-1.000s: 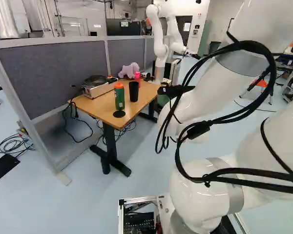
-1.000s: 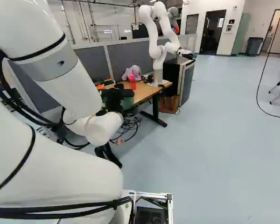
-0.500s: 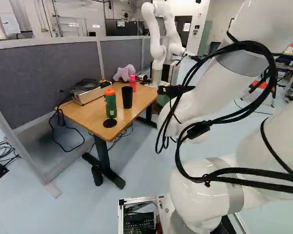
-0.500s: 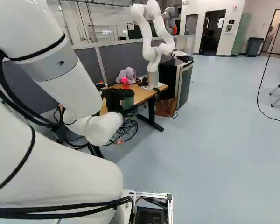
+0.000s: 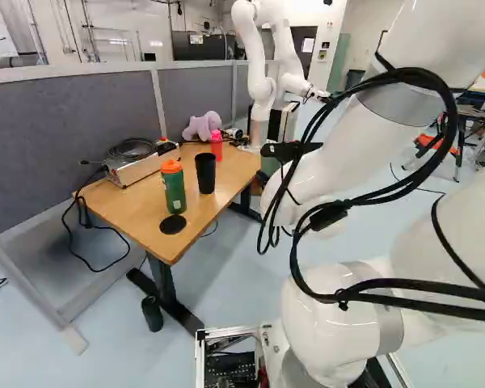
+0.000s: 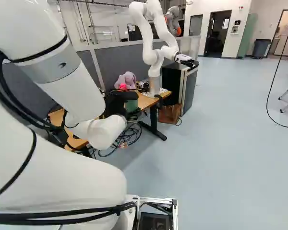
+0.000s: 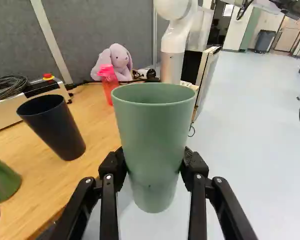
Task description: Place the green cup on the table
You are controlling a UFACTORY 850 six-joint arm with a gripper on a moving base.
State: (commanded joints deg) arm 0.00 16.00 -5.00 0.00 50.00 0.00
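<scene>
In the right base view my gripper (image 6: 117, 101) shows in part beyond the forearm, with the green cup (image 6: 131, 105) at its far side. The wrist view has my gripper (image 7: 154, 162) shut on the green cup (image 7: 152, 117), one finger against each side of its lower half. The cup is empty as far as its rim shows, and the pads are hidden against it. It hangs beside the edge of the wooden table (image 5: 145, 217), with floor behind its lower part. A bit of the cup (image 5: 270, 166) also peeks out past the arm in the left base view.
On the table stand a black cup (image 5: 205, 173), a green bottle with orange cap (image 5: 174, 187), a black disc (image 5: 173, 224), a pink bottle (image 5: 217, 145), a plush toy (image 5: 201, 126) and a metal box (image 5: 133, 168). Another robot (image 5: 260, 89) stands at the far end; grey partitions (image 5: 73, 137) run behind.
The base has moved: the table has come nearer and slid toward the left in both base views. My arm keeps its pose over its lowest joint, and the held cup travels along.
</scene>
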